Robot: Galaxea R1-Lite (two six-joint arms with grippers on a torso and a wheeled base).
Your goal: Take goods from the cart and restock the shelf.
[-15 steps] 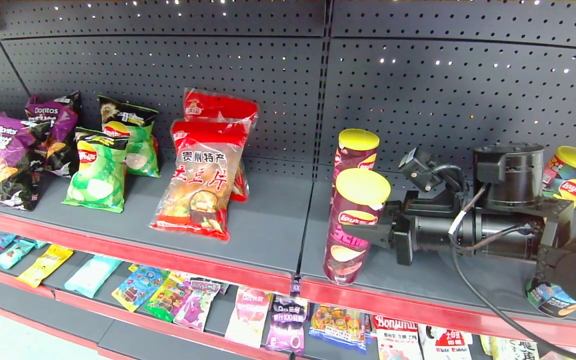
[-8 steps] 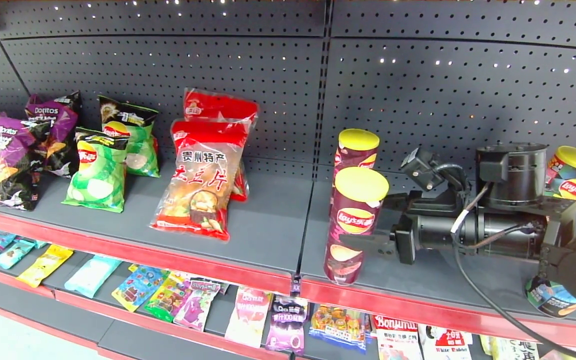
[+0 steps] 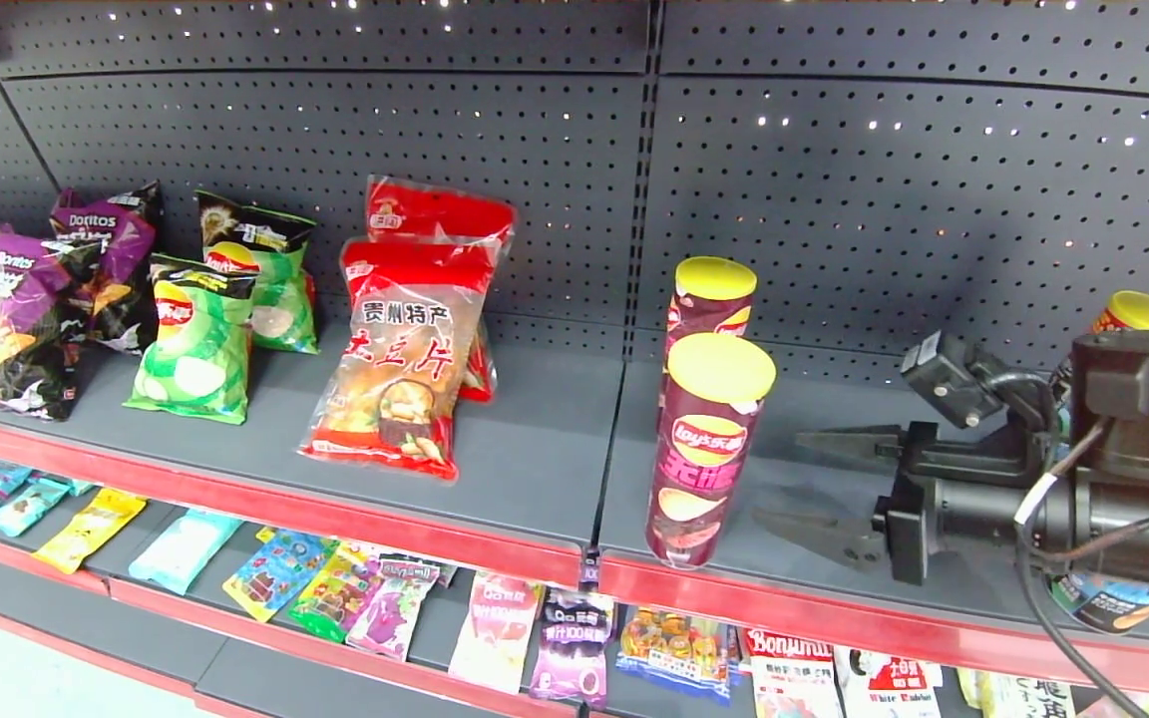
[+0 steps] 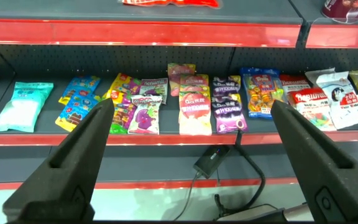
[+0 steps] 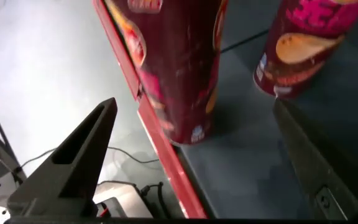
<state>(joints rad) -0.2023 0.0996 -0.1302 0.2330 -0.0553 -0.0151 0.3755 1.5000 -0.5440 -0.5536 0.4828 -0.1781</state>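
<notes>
A maroon chip can with a yellow lid (image 3: 706, 449) stands upright near the front edge of the grey upper shelf (image 3: 535, 449). It also shows close up in the right wrist view (image 5: 179, 68). A second, matching can (image 3: 710, 294) (image 5: 309, 43) stands behind it. My right gripper (image 3: 779, 479) (image 5: 194, 104) is open just to the right of the front can, clear of it, with nothing between its fingers. My left gripper (image 4: 191, 104) is open and empty, low down, facing the lower shelf of snack packets (image 4: 194, 102).
Chip bags (image 3: 200, 339) and red-topped snack bags (image 3: 405, 369) fill the shelf's left half. More cans (image 3: 1148, 314) stand at the far right behind my right arm. The pegboard back wall (image 3: 834, 179) is close. A cable and adapter (image 4: 210, 165) lie on the bottom shelf.
My right gripper let go of the front can, opened wide and drew back to the right. The can stayed standing upright on the shelf.
</notes>
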